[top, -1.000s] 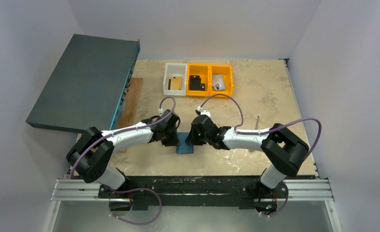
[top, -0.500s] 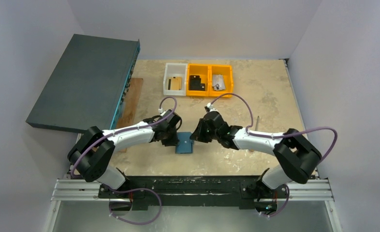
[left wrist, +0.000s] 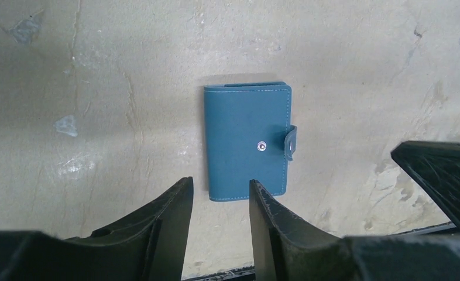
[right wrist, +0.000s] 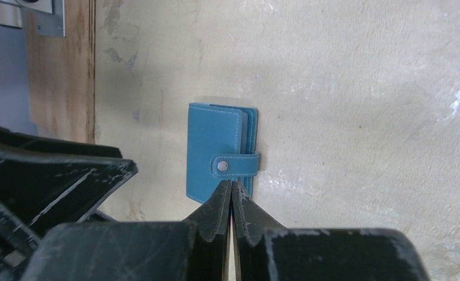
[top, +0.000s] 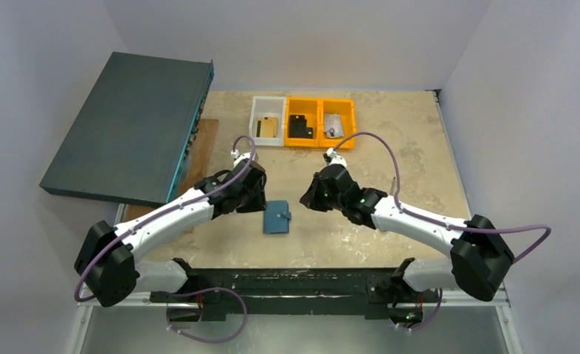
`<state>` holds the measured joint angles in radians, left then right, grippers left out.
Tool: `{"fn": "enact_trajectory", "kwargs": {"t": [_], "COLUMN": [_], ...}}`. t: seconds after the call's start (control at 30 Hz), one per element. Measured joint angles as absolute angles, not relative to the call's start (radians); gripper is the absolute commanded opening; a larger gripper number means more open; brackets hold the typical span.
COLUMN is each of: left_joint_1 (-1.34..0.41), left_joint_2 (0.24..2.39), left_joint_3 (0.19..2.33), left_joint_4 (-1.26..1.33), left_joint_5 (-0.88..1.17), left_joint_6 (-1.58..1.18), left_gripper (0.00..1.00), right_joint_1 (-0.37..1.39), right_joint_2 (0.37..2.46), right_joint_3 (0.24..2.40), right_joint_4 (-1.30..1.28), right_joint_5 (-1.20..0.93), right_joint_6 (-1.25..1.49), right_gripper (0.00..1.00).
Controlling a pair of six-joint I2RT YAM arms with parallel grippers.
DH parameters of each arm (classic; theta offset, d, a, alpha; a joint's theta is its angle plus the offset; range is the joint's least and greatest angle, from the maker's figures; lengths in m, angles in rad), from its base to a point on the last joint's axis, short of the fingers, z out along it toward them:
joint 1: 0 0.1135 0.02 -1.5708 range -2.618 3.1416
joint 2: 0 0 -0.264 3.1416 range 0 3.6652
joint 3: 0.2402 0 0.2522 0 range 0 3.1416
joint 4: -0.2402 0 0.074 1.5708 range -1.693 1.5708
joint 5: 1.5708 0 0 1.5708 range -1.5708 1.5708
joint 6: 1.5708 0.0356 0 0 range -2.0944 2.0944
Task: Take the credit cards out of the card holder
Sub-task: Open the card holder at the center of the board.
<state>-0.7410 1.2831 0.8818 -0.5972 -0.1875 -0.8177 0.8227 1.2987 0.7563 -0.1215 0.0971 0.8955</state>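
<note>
The card holder is a small teal-blue wallet lying flat on the table, folded, its strap unsnapped from the stud. My left gripper hovers just to its left, jaws open and empty. My right gripper hangs to the wallet's right, shut with nothing in it. Neither touches the wallet. A gold-tan credit card lies in the white bin. A silvery-grey credit card lies in the right orange bin.
A large dark teal flat box leans at the back left, with a wooden plank beside it. The middle orange bin holds a black object. A thin rod lies on the table to the right.
Both grippers have pulled away from the wallet, the left up and to the left, the right up and to the right. The left jaws have opened. The wallet now lies uncovered.
</note>
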Motion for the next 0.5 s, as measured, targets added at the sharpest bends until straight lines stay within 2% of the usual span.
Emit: {"fn": "enact_trajectory", "kwargs": {"t": [0.03,0.07,0.13,0.27,0.5], "left_joint_1": [-0.741,-0.741,-0.741,-0.741,-0.735], "left_joint_2": [1.272,1.265,1.256,1.242,1.185], "left_joint_3": [0.885,0.886,0.886,0.886,0.885], "left_joint_4": [-0.603,-0.608,-0.622,-0.655,-0.691], "left_joint_5": [-0.189,-0.189,-0.191,-0.198,-0.218], "left_joint_6": [-0.815,-0.813,-0.808,-0.807,-0.808], "left_gripper": [0.40,0.40,0.40,0.40,0.40], "right_joint_1": [0.827,0.835,0.867,0.962,1.007], "right_joint_2": [1.313,1.330,1.390,1.536,1.684], "right_joint_3": [0.774,0.792,0.843,0.960,1.052], "right_joint_4": [-0.131,-0.140,-0.163,-0.204,-0.271], "right_joint_5": [0.105,0.115,0.144,0.194,0.242], "right_joint_6": [0.885,0.877,0.856,0.827,0.801], "right_gripper": [0.21,0.30,0.38,0.47,0.47]}}
